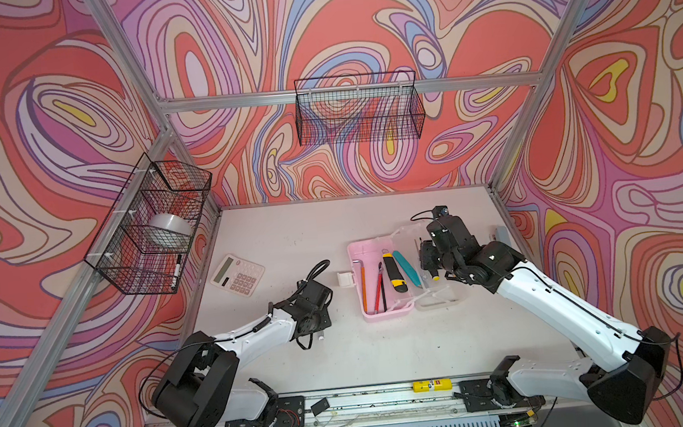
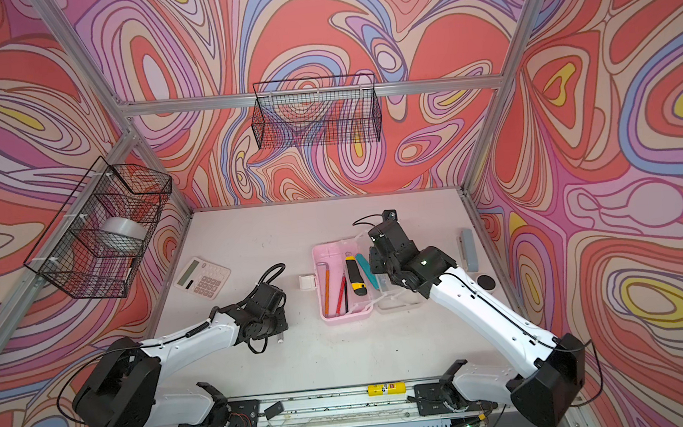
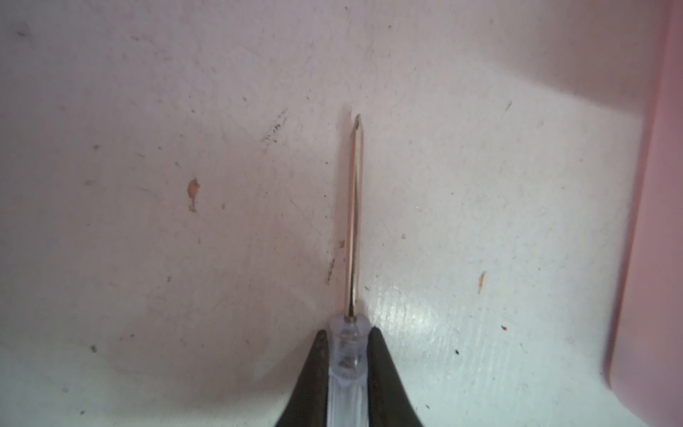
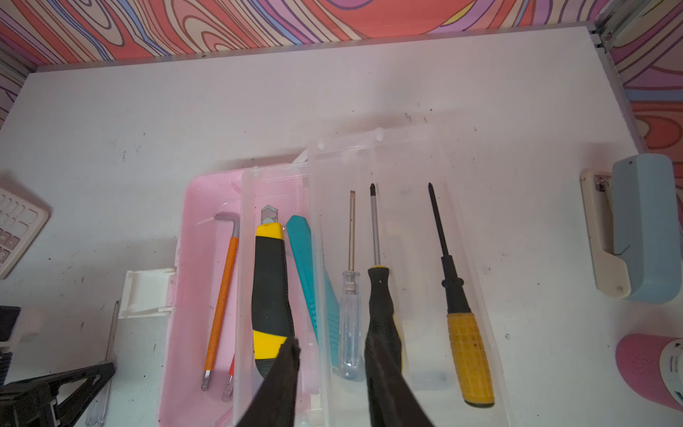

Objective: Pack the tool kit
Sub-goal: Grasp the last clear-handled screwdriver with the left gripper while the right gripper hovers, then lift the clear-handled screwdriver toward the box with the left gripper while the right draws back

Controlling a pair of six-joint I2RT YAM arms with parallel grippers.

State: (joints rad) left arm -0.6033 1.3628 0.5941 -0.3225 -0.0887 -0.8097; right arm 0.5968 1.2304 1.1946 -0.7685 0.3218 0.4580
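Note:
The pink tool kit (image 1: 355, 250) (image 4: 196, 207) lies open at mid-table, its clear lid (image 1: 410, 232) (image 4: 406, 155) swung to the right. In the box are a yellow-black knife (image 4: 269, 295), a teal knife (image 4: 303, 258) and an orange-sleeved hex key (image 4: 221, 303). Three screwdrivers rest in the lid: clear-handled (image 4: 351, 314), black-handled (image 4: 380, 295) and yellow-handled (image 4: 467, 355). My right gripper (image 4: 332, 338) (image 1: 426, 258) hovers open over the lid. Left of the box, low on the table, my left gripper (image 3: 347, 332) (image 1: 322, 335) is shut on another clear-handled screwdriver (image 3: 354, 222).
A white calculator (image 1: 237, 275) lies at the table's left. The grey-blue stapler (image 2: 468, 250) and a pink roll with a black top (image 2: 486, 282) sit by the right edge. Wire baskets (image 1: 153, 225) (image 1: 358, 109) hang on the walls.

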